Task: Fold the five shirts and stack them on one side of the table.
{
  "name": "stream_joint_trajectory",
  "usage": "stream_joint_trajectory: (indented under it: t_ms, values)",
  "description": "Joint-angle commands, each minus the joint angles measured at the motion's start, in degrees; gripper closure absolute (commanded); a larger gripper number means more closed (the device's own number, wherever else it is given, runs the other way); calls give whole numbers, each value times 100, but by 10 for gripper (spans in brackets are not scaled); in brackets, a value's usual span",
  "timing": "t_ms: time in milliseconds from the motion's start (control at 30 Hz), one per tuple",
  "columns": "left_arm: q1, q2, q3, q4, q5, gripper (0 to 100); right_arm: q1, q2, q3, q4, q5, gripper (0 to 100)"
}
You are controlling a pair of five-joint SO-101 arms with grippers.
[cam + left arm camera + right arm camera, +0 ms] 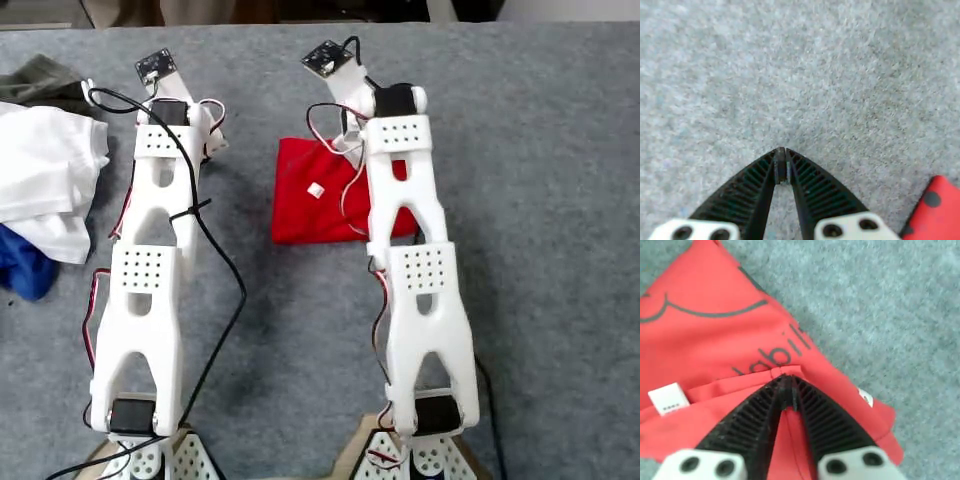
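I see the right gripper (784, 389), fingers pressed together, with its tips over a seam of the folded red shirt (310, 205) at mid-table, and the left gripper (781, 171), likewise closed, over grey table (790, 70) beside that shirt.

Both arms stretched forward from bases, side by side, roughly parallel.

- left arm (150, 280): lies left of red shirt (310, 195), wrist near shirt's left edge, not over it.
- left gripper (781, 170): closed, tips meeting, nothing held between, pointing down beside shirt.
- right arm (420, 290): forearm crosses shirt's right part, wrist at shirt's far edge.
- right gripper (785, 387): closed, tips together, directly over shirt at a seam. Contact with fabric cannot be told.
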State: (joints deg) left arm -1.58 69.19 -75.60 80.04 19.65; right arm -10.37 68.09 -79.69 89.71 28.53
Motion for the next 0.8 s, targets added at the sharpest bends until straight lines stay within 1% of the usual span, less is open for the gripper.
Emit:
stream_joint_trajectory:
  t_ms: [0,133,333,600,767]
  values:
    - [-18,-75,-316,-97,26,981,-92,57,-497,571,167,994]
    - [-18,-75,-316,-97,26,981,-57,48,-505,1213,360,994]
    - [-18,-75,-316,-97,18,981,110,-277,-136,1275,396,994]
    - [-26,-75,-316,-105,18,981,171,-1780,2457,1275,835,994]
    - [-26,-75,-316,-105,18,981,453,-2607,3644,1266,932,994]
